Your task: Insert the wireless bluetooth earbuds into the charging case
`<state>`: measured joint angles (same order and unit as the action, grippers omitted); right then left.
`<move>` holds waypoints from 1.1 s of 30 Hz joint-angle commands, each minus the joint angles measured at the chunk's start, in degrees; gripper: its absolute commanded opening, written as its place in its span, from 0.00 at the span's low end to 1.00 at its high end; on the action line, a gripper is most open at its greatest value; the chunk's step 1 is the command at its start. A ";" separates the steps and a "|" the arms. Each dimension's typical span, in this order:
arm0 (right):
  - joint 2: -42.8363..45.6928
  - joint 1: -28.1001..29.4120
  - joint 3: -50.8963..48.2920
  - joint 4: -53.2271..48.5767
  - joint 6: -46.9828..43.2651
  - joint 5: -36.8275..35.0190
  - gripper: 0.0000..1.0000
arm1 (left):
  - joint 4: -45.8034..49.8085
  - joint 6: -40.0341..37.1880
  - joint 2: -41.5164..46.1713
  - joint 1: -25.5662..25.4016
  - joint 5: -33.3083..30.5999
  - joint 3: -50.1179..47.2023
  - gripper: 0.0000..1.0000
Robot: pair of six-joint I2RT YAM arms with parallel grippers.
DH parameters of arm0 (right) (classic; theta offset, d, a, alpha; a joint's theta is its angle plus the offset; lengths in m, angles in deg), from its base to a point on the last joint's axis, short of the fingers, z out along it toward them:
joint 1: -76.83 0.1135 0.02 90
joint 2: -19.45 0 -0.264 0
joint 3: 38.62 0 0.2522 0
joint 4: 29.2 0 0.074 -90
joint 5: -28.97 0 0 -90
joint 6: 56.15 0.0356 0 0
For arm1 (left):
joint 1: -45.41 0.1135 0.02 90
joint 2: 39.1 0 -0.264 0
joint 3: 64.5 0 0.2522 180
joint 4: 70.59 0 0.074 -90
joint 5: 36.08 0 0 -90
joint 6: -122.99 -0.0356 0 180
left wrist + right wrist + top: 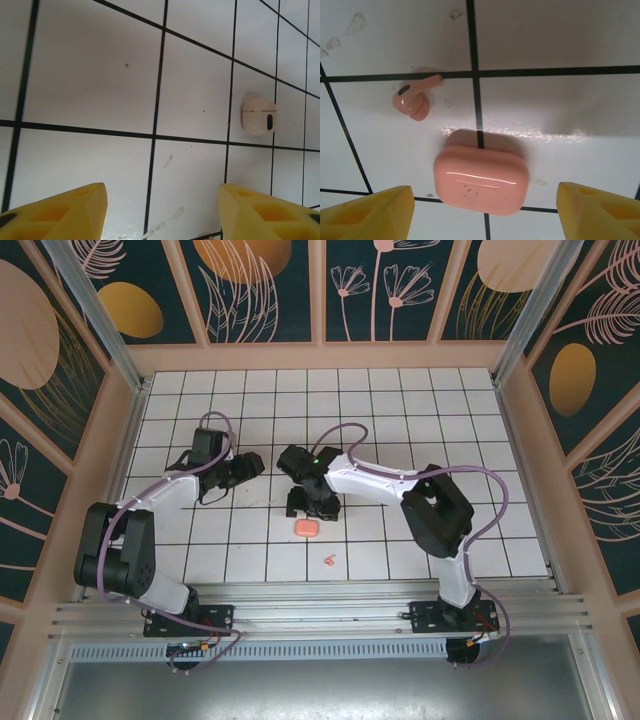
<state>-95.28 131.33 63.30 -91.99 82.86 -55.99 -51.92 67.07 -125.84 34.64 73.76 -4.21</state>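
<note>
A salmon-pink charging case (pixel 480 177) lies on the white tiled table with its lid closed, seen in the overhead view as the pink case (pixel 306 528). My right gripper (pixel 485 215) is open; its yellow fingers (pixel 370 212) stand on either side of the case without touching it. One pink earbud (pixel 412 100) lies loose beyond the case; from above the earbud (pixel 327 561) sits nearer the table's front edge. My left gripper (pixel 162 210) hangs open over bare tiles with nothing between its fingers. A cream case (pixel 259 116) lies ahead of it to the right.
From above, the left gripper (pixel 245 468) and the right gripper (pixel 310 502) are close together mid-table. Wooden walls (pixel 320 355) fence the tiled floor on three sides. Small smears mark the tiles near the left fingers.
</note>
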 commanded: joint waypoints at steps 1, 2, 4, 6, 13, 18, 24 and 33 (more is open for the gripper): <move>-2.75 0.86 3.54 -5.72 1.96 0.13 0.75 | -2.39 -1.17 1.39 1.68 2.40 -1.97 0.59; -3.37 1.05 4.04 -6.28 1.97 0.30 0.75 | -2.69 -1.35 1.41 2.05 2.81 -2.36 0.58; -4.41 1.47 4.55 -6.93 1.92 0.44 0.76 | -2.97 -1.70 1.13 2.39 3.35 -2.58 0.58; -5.33 1.91 4.63 -7.46 1.93 0.50 0.75 | -3.13 -1.92 0.88 2.52 3.89 -2.56 0.58; -7.09 2.20 4.13 -5.75 2.18 1.86 0.75 | -4.20 -1.56 1.46 2.57 4.16 -3.59 0.54; -7.98 2.24 3.16 -5.10 1.77 2.19 0.68 | -3.94 -1.96 1.65 2.56 3.71 -3.81 0.53; -6.55 2.17 -0.39 -2.88 1.92 0.89 0.58 | -4.17 -2.42 2.80 2.51 3.94 -3.92 0.52; 12.68 -0.61 -7.41 13.10 4.32 -5.15 0.55 | -16.54 -7.61 11.31 2.57 10.30 -7.77 0.48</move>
<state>-92.75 132.27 58.34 -88.39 85.01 -57.41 -59.92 62.97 -117.97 36.89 79.79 -10.68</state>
